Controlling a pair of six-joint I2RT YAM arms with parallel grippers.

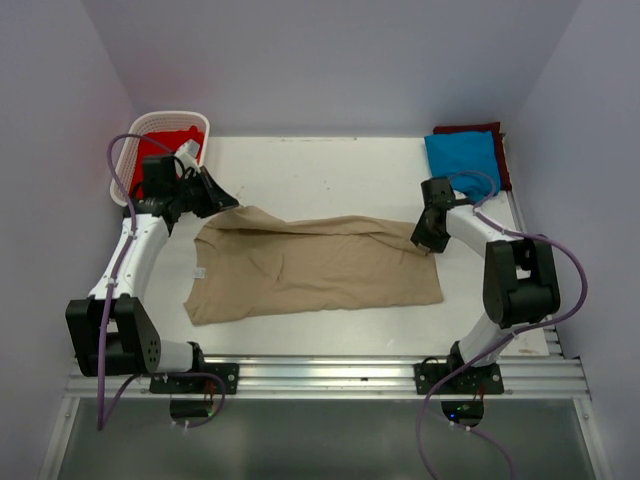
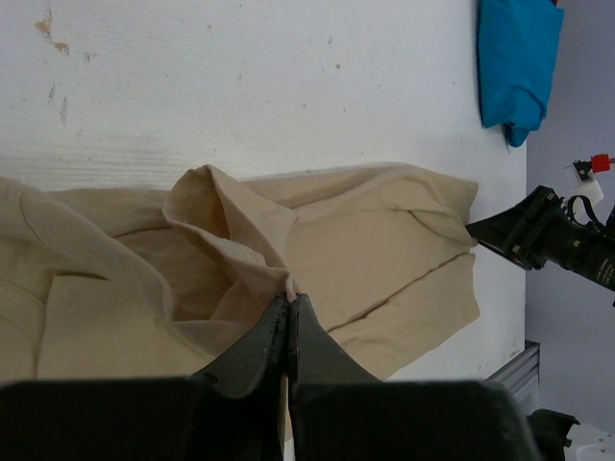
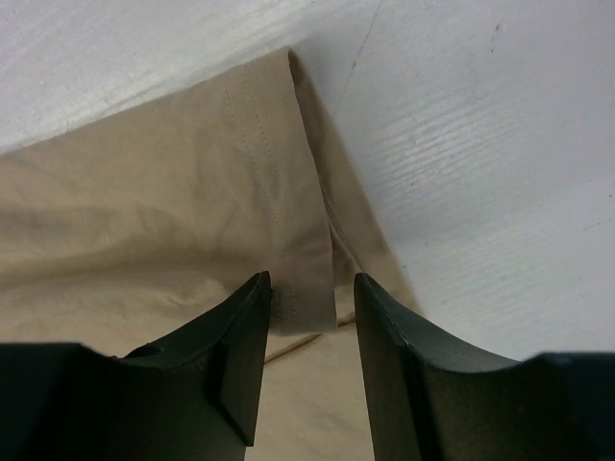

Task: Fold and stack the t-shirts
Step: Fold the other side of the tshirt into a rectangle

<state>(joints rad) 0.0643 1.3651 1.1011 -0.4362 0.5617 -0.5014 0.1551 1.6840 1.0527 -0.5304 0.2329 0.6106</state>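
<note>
White table (image 1: 330, 165), tan t-shirt (image 1: 310, 265); left tool (image 2: 289, 303) tight on its edge, right tool (image 3: 312, 285) agape astride hem

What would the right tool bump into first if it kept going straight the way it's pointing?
Most likely the tan t-shirt: the right tool points at its stitched hem, which lies between the open fingers. The table sits right under the cloth, though depth is hard to judge.

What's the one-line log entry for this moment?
left gripper: shut on tan shirt | right gripper: open, straddling shirt hem | fold: unfinished
</note>
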